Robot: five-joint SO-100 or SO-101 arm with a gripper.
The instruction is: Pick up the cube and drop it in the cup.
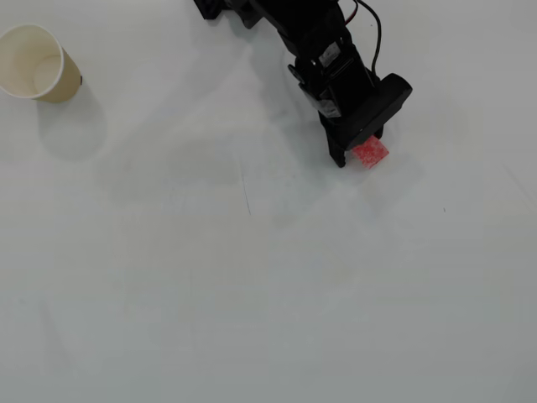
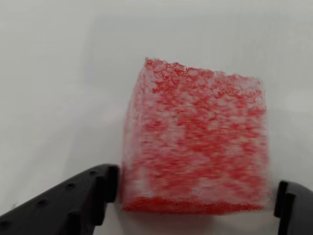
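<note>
Black plastic arm (image 1: 327,59) with black cables, end effector (image 1: 357,155) fingers dimpled.

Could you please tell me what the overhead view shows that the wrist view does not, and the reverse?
Only the overhead view shows the cream-white paper cup, standing open far to the left near the top edge, and the black arm reaching in from the top. Only the wrist view shows the small red cube's whitish-speckled, rough surface up close, with a black finger at each lower side. Both show the cube between the fingers of the pincer, on the white table.
</note>
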